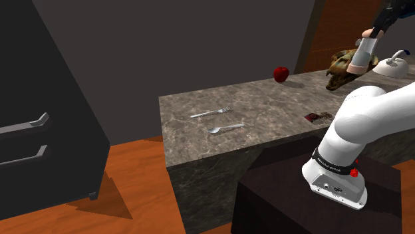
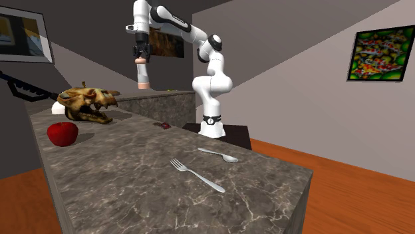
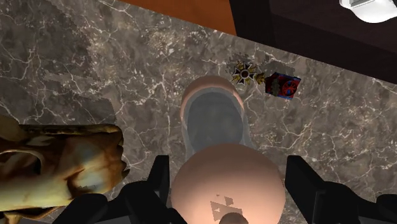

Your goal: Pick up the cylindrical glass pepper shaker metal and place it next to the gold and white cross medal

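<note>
Marble countertop [image 1: 266, 110] is your surface. Gripper [image 3: 228, 184] fingers clasp the pepper shaker [image 3: 215, 124], held high over it nr the skull [image 3: 63, 165]. Cross medal [image 3: 243, 72] lies by the stand-side edge: move across, lower slowly beside it, keep shaker upright, don't set down on ribbon [image 3: 283, 84].

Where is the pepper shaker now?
The pepper shaker is clasped in the gripper, in the air above the counter at the shoulder view's upper right, beside the skull; the cross medal lies on the counter nearly below it.
</note>
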`<state>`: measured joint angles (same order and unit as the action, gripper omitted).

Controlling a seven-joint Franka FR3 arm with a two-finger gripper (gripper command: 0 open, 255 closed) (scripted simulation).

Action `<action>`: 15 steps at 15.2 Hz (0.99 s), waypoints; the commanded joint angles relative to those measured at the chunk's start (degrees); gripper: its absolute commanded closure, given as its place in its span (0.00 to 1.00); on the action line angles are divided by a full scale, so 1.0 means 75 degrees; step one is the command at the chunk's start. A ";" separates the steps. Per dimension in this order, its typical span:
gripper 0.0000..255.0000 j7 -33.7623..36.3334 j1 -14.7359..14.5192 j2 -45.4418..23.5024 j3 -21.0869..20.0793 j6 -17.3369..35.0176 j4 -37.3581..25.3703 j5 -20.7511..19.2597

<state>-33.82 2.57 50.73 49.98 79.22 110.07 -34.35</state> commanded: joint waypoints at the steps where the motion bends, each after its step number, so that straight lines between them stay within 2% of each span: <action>1: 1.00 0.0031 0.0053 0.0102 0.0053 0.0160 0.0244 -0.0074; 15: 1.00 0.0243 0.0366 0.0660 0.0549 0.1224 0.1764 -0.0625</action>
<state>-32.22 5.30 55.55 53.82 87.79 122.63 -38.81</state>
